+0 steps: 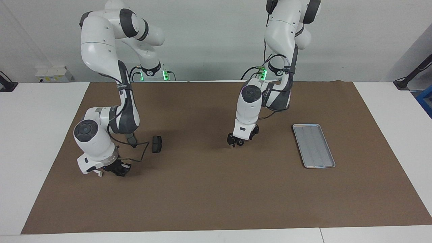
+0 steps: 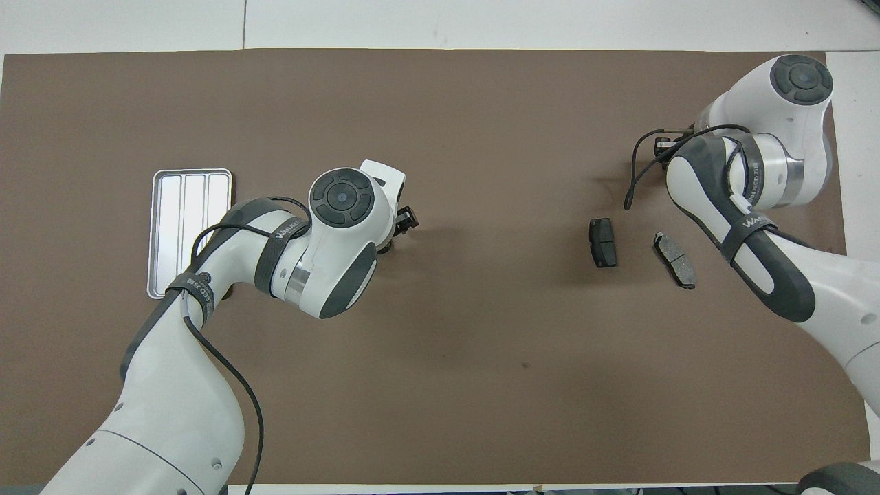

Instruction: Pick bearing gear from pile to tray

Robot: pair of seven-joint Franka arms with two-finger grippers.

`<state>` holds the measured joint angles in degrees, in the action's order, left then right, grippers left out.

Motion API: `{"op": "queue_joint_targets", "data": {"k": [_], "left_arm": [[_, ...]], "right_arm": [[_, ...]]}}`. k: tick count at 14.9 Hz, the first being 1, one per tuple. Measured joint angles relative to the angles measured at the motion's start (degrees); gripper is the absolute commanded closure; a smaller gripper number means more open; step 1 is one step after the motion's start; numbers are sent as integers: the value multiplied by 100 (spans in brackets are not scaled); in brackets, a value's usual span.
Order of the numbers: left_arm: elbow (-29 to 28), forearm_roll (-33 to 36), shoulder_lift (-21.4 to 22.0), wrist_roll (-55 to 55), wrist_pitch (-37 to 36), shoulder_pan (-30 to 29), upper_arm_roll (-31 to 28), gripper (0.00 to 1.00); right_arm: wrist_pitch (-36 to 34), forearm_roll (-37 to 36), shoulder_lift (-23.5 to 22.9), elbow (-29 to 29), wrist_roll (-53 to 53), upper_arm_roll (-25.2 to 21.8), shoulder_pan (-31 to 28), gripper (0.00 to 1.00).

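Facing view: the left gripper (image 1: 236,142) hangs low over bare brown mat (image 1: 209,189), the tray (image 1: 313,145) toward its arm's end of the table. The right gripper (image 1: 119,169) is down by one brake pad (image 1: 156,144). Whether either gripper is closed cannot be told.

Overhead view: a second brake pad (image 2: 674,258) shows beside the first; both grippers are partly hidden under their arms.

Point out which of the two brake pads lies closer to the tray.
The darker brake pad, the one toward the table's middle. The greyer brake pad lies beside it, toward the right arm's end, so it is farther from the tray.

Empty silver tray (image 1: 314,145) flat; two dark brake pads (image 2: 603,242) well apart from it.
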<state>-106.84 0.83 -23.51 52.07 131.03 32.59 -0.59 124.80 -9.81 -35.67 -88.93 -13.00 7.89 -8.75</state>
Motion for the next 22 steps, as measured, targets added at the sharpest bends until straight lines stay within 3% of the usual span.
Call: {"op": "queue_joint_targets", "data": {"k": [4,9,13,16,18,22], "left_arm": [[-206,0,66,-12,271,-26,-40,4],[-253,0,84,5,315,-7,-16,4],[-254,0,88,59,322,37,50,9],[-256,0,88,71,332,44,47,59],[-256,0,88,71,364,43,34,100],[-258,0,110,14,362,31,-10,100]], "right_arm": [[-198,-110,10,53,36,-6,0,100],[-2158,-338,547,877,104,91,394,100],[-3035,-334,1310,981,98,137,962,100],[-3280,-320,1615,976,98,155,1141,100],[-3361,-290,1692,974,98,157,1147,100],[-3388,-289,1711,972,98,156,1139,100]]}}
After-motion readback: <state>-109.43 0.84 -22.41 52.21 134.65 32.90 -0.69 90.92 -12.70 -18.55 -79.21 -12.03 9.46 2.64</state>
